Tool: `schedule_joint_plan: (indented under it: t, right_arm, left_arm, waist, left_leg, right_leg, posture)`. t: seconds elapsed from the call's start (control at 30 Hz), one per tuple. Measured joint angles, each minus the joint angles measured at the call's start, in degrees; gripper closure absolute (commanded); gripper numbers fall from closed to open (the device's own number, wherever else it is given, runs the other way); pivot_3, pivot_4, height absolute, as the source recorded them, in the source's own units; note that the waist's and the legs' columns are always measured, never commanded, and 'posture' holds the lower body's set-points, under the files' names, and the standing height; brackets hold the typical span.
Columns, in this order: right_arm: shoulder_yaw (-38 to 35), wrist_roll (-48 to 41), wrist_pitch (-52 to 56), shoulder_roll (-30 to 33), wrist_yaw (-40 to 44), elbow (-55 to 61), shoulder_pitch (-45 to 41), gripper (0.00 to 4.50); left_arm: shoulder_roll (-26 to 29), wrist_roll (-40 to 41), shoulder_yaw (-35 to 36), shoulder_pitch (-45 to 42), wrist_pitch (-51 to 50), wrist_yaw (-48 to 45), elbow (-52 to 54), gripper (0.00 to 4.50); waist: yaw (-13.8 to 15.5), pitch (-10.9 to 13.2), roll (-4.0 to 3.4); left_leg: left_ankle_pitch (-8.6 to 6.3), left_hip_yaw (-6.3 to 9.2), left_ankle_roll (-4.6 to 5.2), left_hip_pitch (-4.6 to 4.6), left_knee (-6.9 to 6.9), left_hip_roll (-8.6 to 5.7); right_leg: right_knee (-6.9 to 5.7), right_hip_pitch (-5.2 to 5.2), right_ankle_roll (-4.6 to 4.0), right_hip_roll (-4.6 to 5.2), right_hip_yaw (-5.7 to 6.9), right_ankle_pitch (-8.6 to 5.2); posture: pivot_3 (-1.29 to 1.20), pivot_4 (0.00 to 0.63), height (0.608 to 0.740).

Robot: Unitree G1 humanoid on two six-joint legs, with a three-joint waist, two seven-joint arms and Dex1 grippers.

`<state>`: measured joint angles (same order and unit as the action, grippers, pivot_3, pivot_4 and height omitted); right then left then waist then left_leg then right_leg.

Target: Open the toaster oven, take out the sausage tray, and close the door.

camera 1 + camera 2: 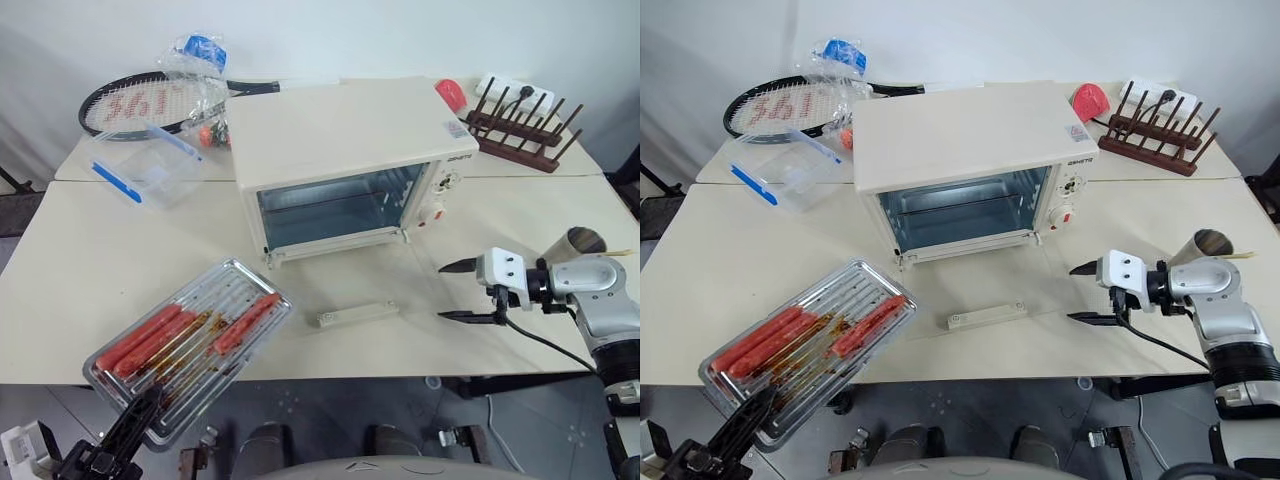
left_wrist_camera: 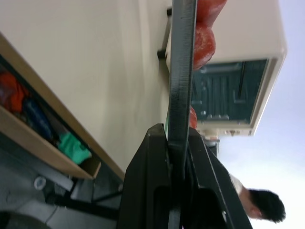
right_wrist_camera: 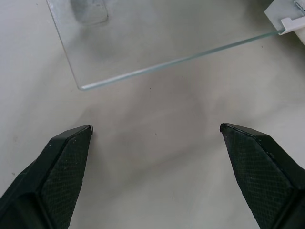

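Two grippers at work: left gripper (image 1: 140,408) clamped on the tray (image 1: 190,345), right gripper (image 1: 458,292) spread wide with nothing in it.

Several red-orange sausages (image 1: 140,337) lie along the tray, which hangs tilted over the table's (image 1: 60,290) near left edge, one corner past the rim, the black fingers (image 2: 157,181) pinching its near rim. Behind it the oven (image 1: 340,165) stands mid-table with its door (image 1: 340,290) dropped flat on the tabletop, handle (image 1: 358,314) toward the robot, cavity bare. The right gripper hovers over bare tabletop just right of the door's glass edge (image 3: 171,62), near the oven's knob side. The tray's right corner reaches the door's left edge. At the far left edge sit a clear box (image 1: 145,165) with blue clips and a racket (image 1: 150,103); a wooden rack (image 1: 520,125) stands at the far right.
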<state>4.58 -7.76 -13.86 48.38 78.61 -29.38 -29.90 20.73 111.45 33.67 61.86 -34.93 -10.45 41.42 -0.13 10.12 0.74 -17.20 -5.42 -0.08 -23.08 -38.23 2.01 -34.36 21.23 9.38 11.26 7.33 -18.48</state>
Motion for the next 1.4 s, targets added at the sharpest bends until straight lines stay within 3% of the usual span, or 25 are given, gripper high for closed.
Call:
schedule_joint_plan:
  t: [0.03,0.17,0.53,1.07,1.2,1.4]
  right_arm:
    - [0.01,0.01,-0.2,-0.07,0.03,-0.22,-0.05,0.03]
    - [0.26,0.33,-0.96,-0.57,-0.04,-0.41,-0.06,0.85]
    - [-0.01,-0.48,0.57,-2.2,-1.46,1.17,2.14,4.47]
    - [-8.03,-11.83,23.75,-2.49,-7.13,17.27,1.98,4.47]
    - [-8.01,-11.28,23.72,-1.38,-7.04,18.1,2.51,4.47]
    - [-6.16,-5.17,15.29,-1.38,-7.03,9.86,3.86,4.47]
  left_arm:
    - [0.04,0.01,0.0,0.35,0.57,-0.08,0.4,4.5]
    - [0.15,0.03,1.64,0.51,2.06,-0.12,0.34,4.5]
    - [0.51,0.45,6.09,-4.09,2.53,1.56,-3.74,4.5]
    - [0.3,0.53,9.06,-10.31,-3.51,4.86,-8.63,4.5]
    - [0.6,0.52,9.04,-12.5,-4.68,6.32,-9.05,4.5]
    - [0.62,0.52,9.05,-14.54,-5.84,7.93,-10.4,4.5]
  waist:
    - [-0.01,0.0,0.0]
    - [-0.1,-0.02,0.03]
    - [-0.11,-0.05,0.07]
    - [0.06,0.04,-0.08]
    - [0.11,0.05,-0.08]
    - [-0.2,0.05,-0.09]
  left_leg:
    - [-0.01,0.0,0.01,0.0,-0.02,0.0]
    - [-0.02,0.03,0.01,0.01,-0.03,0.03]
    - [-0.13,0.12,0.02,0.4,-0.06,0.15]
    - [-0.28,0.07,-0.04,0.34,-0.04,0.36]
    - [-0.33,0.04,-0.12,0.34,-0.06,0.56]
    - [-0.35,-0.09,-0.2,0.38,-0.05,0.7]
  right_leg:
    - [0.01,-0.01,-0.01,0.0,0.0,0.0]
    - [0.03,-0.05,-0.04,-0.03,0.03,0.01]
    - [0.37,-0.66,-0.21,-0.12,0.19,0.08]
    - [0.47,-0.59,-0.18,-0.33,0.15,0.1]
    - [0.5,-0.6,-0.18,-0.54,0.14,0.1]
    - [0.45,-0.51,-0.18,-0.69,0.05,0.11]
  posture:
    - [0.0,0.15,0.74]
    - [0.0,0.15,0.74]
    - [0.0,0.15,0.74]
    - [0.0,0.15,0.74]
    - [0.0,0.15,0.74]
    - [0.0,0.15,0.74]
